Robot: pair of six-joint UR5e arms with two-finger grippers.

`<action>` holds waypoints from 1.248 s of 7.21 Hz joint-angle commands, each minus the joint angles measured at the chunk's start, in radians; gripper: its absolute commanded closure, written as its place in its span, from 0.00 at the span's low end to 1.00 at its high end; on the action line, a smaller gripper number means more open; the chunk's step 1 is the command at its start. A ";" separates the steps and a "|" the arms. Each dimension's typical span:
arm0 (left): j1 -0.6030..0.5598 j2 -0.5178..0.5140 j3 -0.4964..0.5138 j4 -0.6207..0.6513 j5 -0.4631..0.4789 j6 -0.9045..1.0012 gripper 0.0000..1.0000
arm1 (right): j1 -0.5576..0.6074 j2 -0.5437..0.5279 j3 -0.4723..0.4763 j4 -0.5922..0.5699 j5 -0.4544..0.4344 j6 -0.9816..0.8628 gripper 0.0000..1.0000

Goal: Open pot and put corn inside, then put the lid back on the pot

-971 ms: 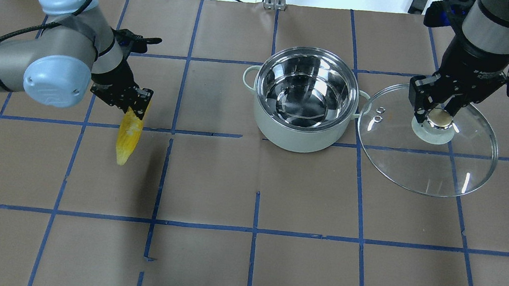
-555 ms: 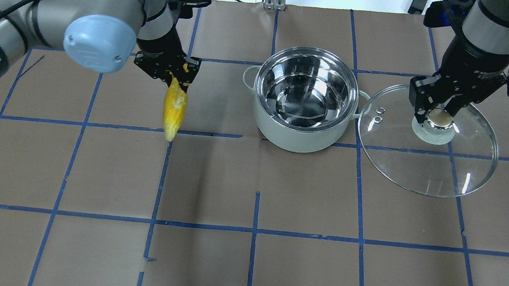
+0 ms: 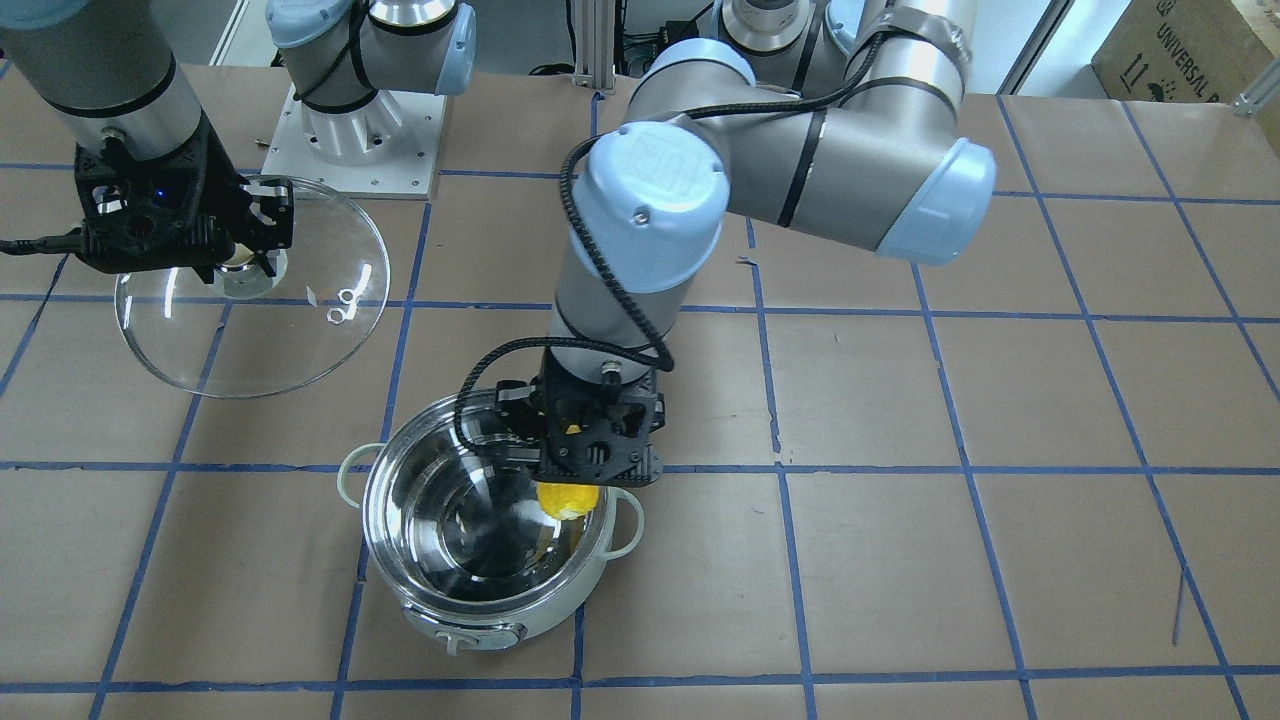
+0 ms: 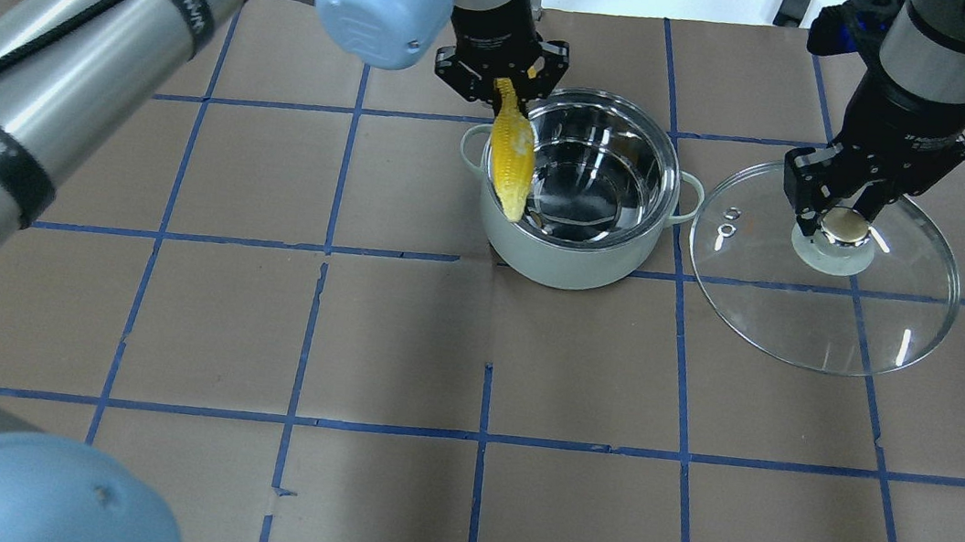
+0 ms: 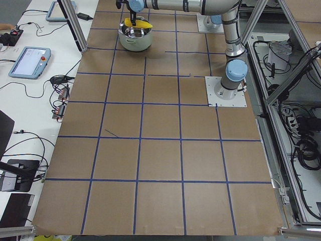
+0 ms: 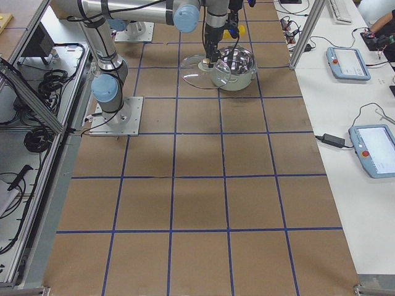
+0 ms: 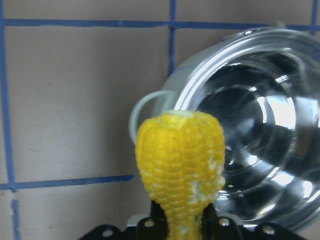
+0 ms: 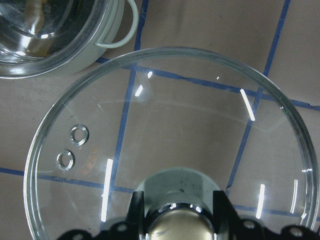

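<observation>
The pot (image 4: 566, 261) sits open in the upper middle of the overhead view, on the brown-papered table (image 4: 400, 344) with its blue tape grid. Its steel lining is polished and throws back bright reflections. From the front-facing camera its control knob (image 3: 468, 638) faces the bottom of the frame, with a loop handle (image 3: 630, 525) on each side.

The left gripper (image 4: 501, 78) has its fingers clamped on one end of the corn (image 4: 512, 160), which is held roughly level, tapered end towards me. In the overhead view the cob crosses the pot's left rim, just beside the left handle. In the front-facing view its yellow end shows under the gripper, just inside the rim on the right of the pot. The left wrist camera looks down the cob at the rim and the handle beyond it. The corn is not lying in the pot, and its tip is still above rim level.

To the right of the pot in the overhead view is the lid (image 4: 817, 321), a clear glass disc with the tape lines showing through it. Its near edge comes close to the pot's right handle. The right gripper (image 4: 840, 225) is closed on the beige knob (image 4: 846, 225) at its centre, a finger on either side. Two small metal rings (image 4: 729, 220) sit in the glass on the pot's side. The lid is held well up off the paper.
</observation>
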 commanded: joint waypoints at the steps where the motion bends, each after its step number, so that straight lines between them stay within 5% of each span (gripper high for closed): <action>1: -0.056 -0.150 0.144 0.006 0.012 -0.028 0.79 | 0.000 0.000 0.000 0.001 -0.002 -0.001 0.76; 2: -0.059 -0.187 0.159 0.004 0.011 -0.022 0.76 | 0.000 0.000 0.001 0.003 -0.008 -0.004 0.76; 4: -0.066 -0.210 0.147 -0.017 0.011 -0.021 0.00 | 0.000 0.002 0.001 0.003 -0.027 -0.006 0.76; 9: 0.014 -0.106 0.143 -0.153 0.014 0.086 0.00 | 0.009 -0.003 -0.019 -0.002 -0.013 -0.001 0.75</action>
